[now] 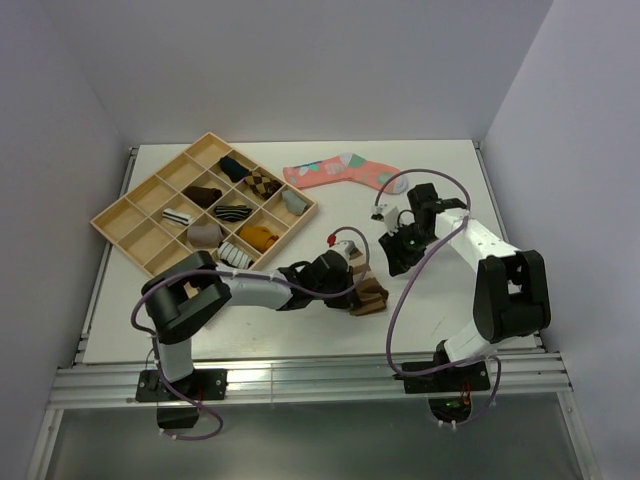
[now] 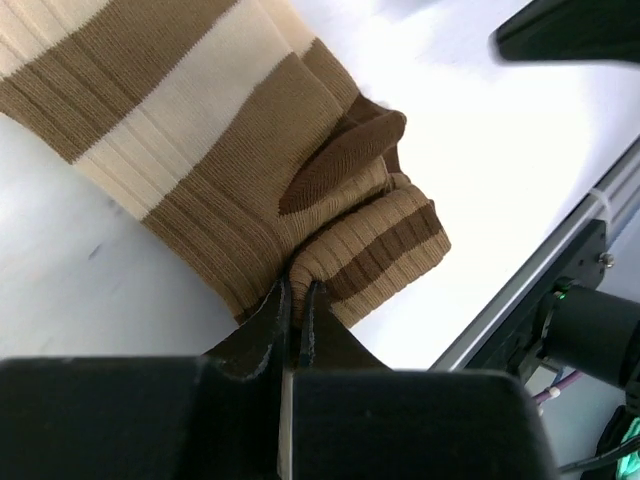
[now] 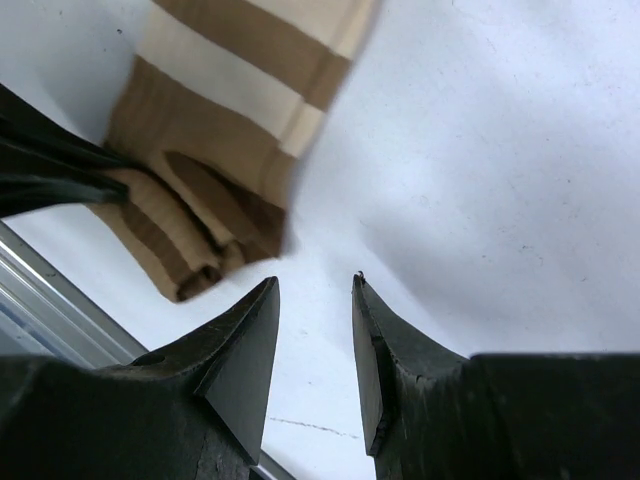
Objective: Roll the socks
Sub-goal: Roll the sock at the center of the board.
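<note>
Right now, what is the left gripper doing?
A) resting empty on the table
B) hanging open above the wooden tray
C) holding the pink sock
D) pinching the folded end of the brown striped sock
D: in the left wrist view the left gripper has its jaws shut on the folded end of the brown sock.

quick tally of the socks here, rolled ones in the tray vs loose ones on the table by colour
rolled bundles in the wooden tray: 9
coral-pink sock, loose: 1
brown striped sock, loose: 1
total: 11
</note>
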Robot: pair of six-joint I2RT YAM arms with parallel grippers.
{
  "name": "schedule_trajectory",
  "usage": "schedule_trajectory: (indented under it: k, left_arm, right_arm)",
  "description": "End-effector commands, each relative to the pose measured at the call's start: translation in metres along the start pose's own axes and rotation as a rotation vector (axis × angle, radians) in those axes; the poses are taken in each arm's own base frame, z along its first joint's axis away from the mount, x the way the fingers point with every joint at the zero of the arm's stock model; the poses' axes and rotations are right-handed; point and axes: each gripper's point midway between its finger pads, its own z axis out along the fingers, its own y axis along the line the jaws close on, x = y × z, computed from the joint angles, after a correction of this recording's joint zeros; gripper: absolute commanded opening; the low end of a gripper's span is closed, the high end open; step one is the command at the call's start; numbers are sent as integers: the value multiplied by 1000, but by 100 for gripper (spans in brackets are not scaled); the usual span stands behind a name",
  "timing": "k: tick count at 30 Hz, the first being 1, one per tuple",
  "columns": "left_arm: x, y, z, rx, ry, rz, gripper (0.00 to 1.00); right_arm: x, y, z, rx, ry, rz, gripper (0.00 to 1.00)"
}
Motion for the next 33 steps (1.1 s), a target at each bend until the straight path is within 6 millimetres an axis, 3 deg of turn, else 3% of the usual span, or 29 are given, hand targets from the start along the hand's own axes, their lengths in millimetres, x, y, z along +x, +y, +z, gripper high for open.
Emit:
schedule_trajectory:
  k: [1, 4, 10, 16, 23, 33]
  left_arm:
    - [43, 69, -26, -269, 129, -37, 0]
    - [45, 79, -36, -305, 120, -56, 0]
    - [53, 45, -38, -164, 235, -71, 0]
    - [66, 41, -41, -86, 451, -157, 0]
    - [53, 45, -39, -81, 533, -236, 0]
    - [46, 43, -20, -64, 574, -299, 0]
  right_arm:
    - [-12, -6, -8, 37, -58, -22, 43]
    - [-15, 1, -9, 0, -73, -52, 42]
    - [-16, 22, -22, -21, -142, -211, 41]
    - [-6, 47, -31, -29, -200, -406, 44]
    - [23, 75, -11, -59, -176, -618, 48]
    - [31, 112, 3, -160, -190, -806, 54]
